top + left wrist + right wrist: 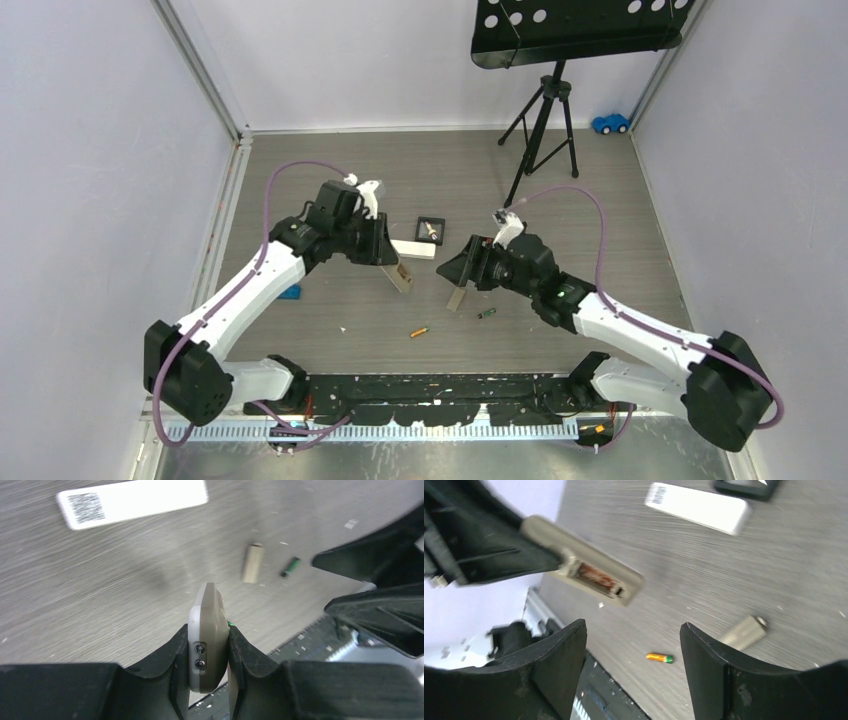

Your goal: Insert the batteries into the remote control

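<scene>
Remote control edge-on between left jaws

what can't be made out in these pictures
- remote control: the left wrist view shows only its edge; the jaws of the left gripper cover its sides, buttons unseen.
- Its battery bay, right wrist view: motion blur; something orange inside, battery or contacts unclear.
- black tray: contents too small in the top view; cut by the top edge in the right wrist view.
- green-and-black battery: markings too small.
</scene>
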`<state>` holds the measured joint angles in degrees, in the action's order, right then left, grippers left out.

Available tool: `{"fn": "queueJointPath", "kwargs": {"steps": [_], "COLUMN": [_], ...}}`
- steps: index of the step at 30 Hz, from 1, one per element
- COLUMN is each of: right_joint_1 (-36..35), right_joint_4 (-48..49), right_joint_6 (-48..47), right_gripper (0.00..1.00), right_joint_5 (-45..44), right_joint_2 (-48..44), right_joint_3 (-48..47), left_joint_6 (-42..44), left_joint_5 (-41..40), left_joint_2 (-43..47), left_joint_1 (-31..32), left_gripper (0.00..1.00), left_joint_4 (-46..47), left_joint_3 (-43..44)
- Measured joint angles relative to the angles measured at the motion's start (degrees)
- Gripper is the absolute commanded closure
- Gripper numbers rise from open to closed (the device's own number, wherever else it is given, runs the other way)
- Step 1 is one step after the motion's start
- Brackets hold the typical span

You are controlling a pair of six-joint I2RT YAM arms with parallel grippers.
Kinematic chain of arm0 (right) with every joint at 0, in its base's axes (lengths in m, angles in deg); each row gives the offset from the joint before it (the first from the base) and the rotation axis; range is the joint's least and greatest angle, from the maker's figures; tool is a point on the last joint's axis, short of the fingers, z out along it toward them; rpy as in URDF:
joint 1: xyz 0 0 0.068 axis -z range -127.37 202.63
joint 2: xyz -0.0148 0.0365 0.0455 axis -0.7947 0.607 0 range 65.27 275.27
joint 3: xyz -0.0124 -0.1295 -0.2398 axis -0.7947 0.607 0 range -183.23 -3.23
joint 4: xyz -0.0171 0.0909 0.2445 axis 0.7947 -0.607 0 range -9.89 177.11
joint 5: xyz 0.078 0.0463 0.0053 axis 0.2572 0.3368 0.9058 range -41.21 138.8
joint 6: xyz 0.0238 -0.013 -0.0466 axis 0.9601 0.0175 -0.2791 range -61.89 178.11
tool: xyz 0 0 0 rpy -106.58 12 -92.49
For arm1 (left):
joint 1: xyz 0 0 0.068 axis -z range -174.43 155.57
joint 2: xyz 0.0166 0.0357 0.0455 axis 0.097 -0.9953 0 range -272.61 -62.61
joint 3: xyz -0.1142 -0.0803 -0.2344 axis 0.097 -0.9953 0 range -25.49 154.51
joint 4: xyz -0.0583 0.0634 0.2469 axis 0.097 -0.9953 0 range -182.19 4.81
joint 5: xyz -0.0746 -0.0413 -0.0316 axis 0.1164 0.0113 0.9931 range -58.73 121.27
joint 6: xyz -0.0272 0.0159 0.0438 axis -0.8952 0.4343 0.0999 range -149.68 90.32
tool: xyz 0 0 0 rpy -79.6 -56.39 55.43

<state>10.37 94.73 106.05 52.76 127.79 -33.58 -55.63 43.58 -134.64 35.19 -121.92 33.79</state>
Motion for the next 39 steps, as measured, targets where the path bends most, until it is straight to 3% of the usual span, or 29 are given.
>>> {"fn": "queueJointPath", "kwargs": {"steps": [9, 17, 19, 22, 24, 26, 29, 33, 39], "right_joint_1": [-0.15, -4.37, -6.23, -8.26, -9.07, -9.29, -9.38, -9.38, -9.38], "right_joint_4": [-2.08, -7.13, -7.69, -6.88, -5.01, -3.1, 1.22, 9.16, 20.98], "right_joint_6": [-12.87, -19.17, -19.91, -19.89, -18.82, -17.62, -14.25, -8.57, 0.61], "right_gripper": [0.25, 0.3, 0.39, 0.67, 0.79, 0.84, 0.88, 0.9, 0.9], "right_joint_5": [21.64, 32.2, 33.66, 35.39, 36.46, 38.18, 37.55, 33.64, 30.51], "right_joint_2": [-6.08, -4.96, -3.69, -2.56, -2.27, -2.27, -2.27, -2.51, -1.9], "right_joint_3": [-6.71, -9.86, -10.43, -10.6, -10.62, -10.62, -10.56, -9.16, -7.02], "left_joint_6": [8.22, 9.42, 8.41, 6.45, 4.74, 2.89, -2.58, -12.02, -25.07], "left_joint_5": [24.68, 41.99, 44.83, 48.02, 49.72, 51.08, 50.34, 45.68, 37.16], "left_joint_2": [3.78, 7.3, 8.5, 10.1, 10.95, 11.76, 13.77, 16.5, 19.12], "left_joint_1": [0.0, 0.0, 0.0, 0.0, 0.0, 0.0, -0.07, 0.0, 0.0], "left_gripper": [1.0, 1.0, 1.0, 0.97, 0.8, 0.6, 0.46, 0.42, 0.48], "left_joint_4": [-0.44, 4.17, 6.73, 10.4, 12.79, 15.15, 20.72, 30.27, 44.7], "left_joint_3": [2.95, 1.97, 1.14, -0.2, -1.01, -1.6, -2.58, -4.39, -8.44]}}
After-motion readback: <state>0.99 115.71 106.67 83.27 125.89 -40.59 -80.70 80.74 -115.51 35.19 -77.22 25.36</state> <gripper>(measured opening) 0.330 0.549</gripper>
